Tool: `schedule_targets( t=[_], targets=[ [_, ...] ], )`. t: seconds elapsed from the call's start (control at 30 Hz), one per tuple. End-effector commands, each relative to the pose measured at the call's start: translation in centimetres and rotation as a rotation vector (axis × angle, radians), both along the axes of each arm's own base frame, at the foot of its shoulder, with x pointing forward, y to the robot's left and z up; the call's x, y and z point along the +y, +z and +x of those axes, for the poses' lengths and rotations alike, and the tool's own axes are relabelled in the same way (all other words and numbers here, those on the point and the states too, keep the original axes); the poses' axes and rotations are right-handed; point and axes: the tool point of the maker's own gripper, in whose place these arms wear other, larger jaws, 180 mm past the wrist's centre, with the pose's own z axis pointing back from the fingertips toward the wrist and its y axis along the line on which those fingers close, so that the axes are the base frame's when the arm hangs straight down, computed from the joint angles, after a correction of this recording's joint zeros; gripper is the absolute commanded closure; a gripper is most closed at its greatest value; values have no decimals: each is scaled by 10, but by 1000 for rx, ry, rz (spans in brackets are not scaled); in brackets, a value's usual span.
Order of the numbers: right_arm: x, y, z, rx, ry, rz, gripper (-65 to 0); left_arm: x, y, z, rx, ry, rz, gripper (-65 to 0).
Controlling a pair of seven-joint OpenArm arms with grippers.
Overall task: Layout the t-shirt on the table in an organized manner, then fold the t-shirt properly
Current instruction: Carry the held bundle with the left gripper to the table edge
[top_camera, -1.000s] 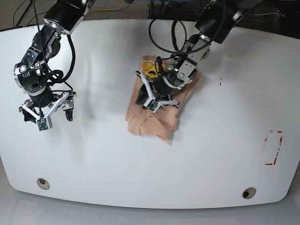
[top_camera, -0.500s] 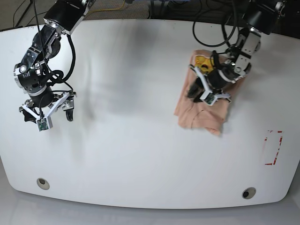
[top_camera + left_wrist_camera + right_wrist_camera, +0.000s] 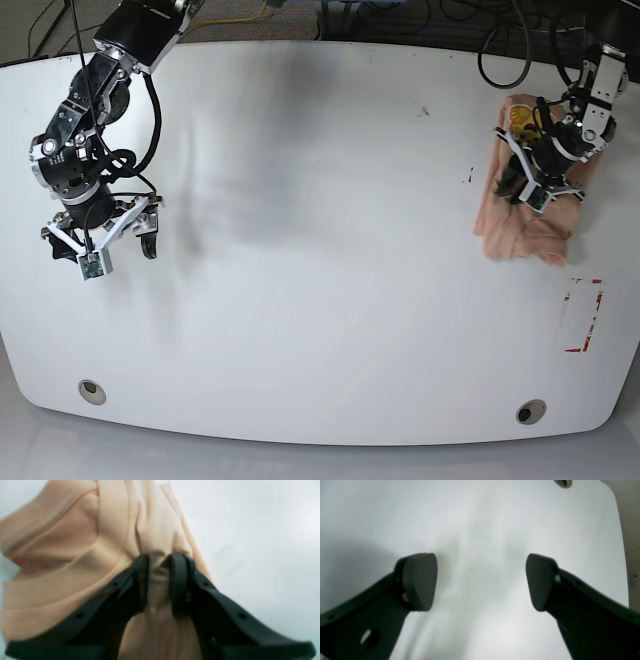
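At the right side of the glossy white counter (image 3: pixel 320 330), the left hand (image 3: pixel 535 188) pinches the bunched peach cotton t-shirt (image 3: pixel 520 232); the right hand (image 3: pixel 100 240) hangs released. Spreading and folding remain undone.

The peach t-shirt (image 3: pixel 525 225) sits bunched and creased at about three o'clock on the glossy white counter (image 3: pixel 320 300), a yellow print showing at its upper edge, a red-marked rectangle just below it.
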Motion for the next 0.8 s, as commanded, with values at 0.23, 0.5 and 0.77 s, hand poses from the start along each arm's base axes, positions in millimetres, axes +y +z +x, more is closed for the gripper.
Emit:
schedule_targets(
  t=[0.23,0.5,0.77],
  targets=[
    [-1,15,6,-55,7,-8,-531,82,-32,-51,255,60,213,-132],
    [-2,10,2,-39,6,-9,-531,102,-22,-52,271,77,177,-132],
    [-1,6,-2,-25,6,-10,-531,120,-19,-59,306,57,227,-132]
  ],
)
